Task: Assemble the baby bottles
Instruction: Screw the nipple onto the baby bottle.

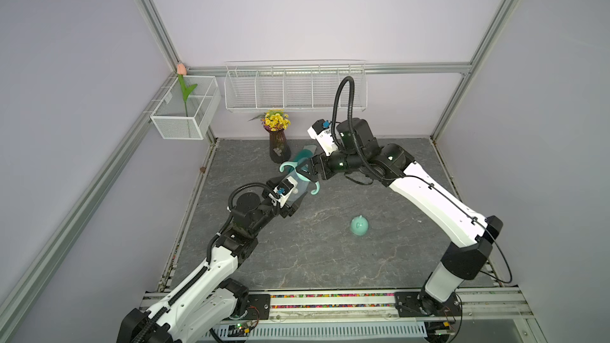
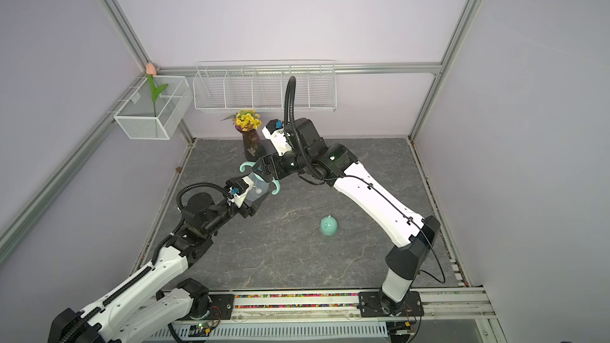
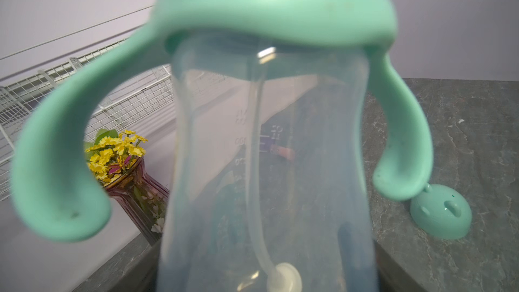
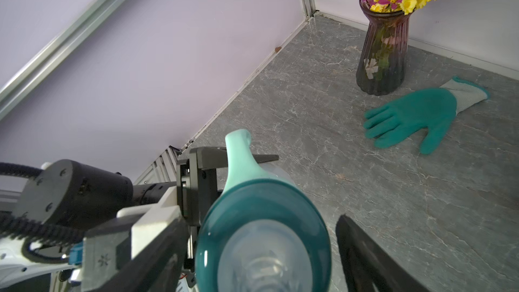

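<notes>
My left gripper (image 1: 294, 198) (image 2: 254, 199) is shut on the lower end of the frosted bottle body (image 1: 298, 192) (image 3: 269, 141) and holds it tilted above the table. The mint two-handled ring (image 1: 286, 165) (image 3: 275, 4) sits on the bottle's neck. A thin white straw (image 3: 255, 164) hangs inside the bottle. The teal nipple collar (image 4: 264, 206) tops the ring. My right gripper (image 1: 305, 171) (image 4: 261, 220) stands open around the collar, with a gap showing beside one finger (image 4: 362, 251). The mint domed cap (image 1: 359, 226) (image 2: 328, 226) rests on the table, to the right of the bottle.
A dark ribbed vase (image 1: 279, 146) (image 4: 382, 51) of yellow flowers stands at the back of the grey stone table (image 1: 330, 259). A teal glove (image 4: 412, 113) lies beside it. White wire baskets (image 1: 293, 90) (image 1: 185, 110) hang on the back and left walls.
</notes>
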